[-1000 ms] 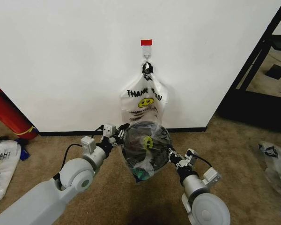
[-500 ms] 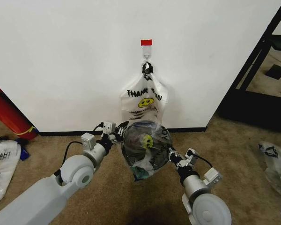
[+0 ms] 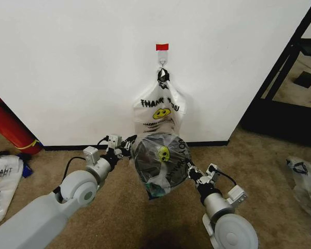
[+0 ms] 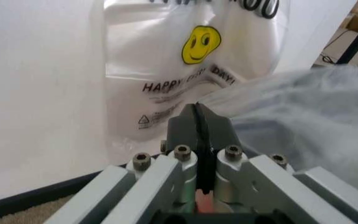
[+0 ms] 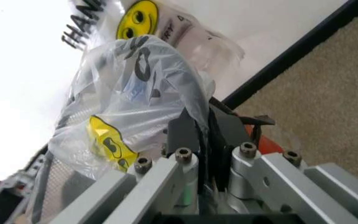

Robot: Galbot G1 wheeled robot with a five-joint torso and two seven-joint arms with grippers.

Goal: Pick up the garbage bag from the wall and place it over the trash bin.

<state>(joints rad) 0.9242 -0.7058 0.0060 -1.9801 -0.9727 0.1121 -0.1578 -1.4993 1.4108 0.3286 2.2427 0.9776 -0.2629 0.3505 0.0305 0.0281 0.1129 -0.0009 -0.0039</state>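
The garbage bag [image 3: 163, 155], thin white plastic with a yellow smiley, is spread over the black mesh trash bin [image 3: 144, 165] on the carpet by the wall [image 3: 67, 62]. My left gripper [image 3: 128, 147] is shut beside the bag's left edge, and in the left wrist view the left gripper [image 4: 197, 116] is empty. My right gripper [image 3: 188, 170] is shut on the right edge. The right wrist view shows the right gripper [image 5: 199, 126] clamping the bag [image 5: 129, 98], with bin mesh [image 5: 58, 186] beneath.
Another printed bag [image 3: 158, 111] hangs from the hook [image 3: 163, 65] under a red tape square [image 3: 162, 47]. A red cylinder [image 3: 8, 127] leans at the left. More bags lie on the floor at the left [image 3: 2, 181] and right [image 3: 306, 184]. A black frame [image 3: 285, 67] stands at the right.
My left arm has drawn outward to the left away from the bag's edge. The bag now sits wider and rounder over the bin. The right arm has barely moved.
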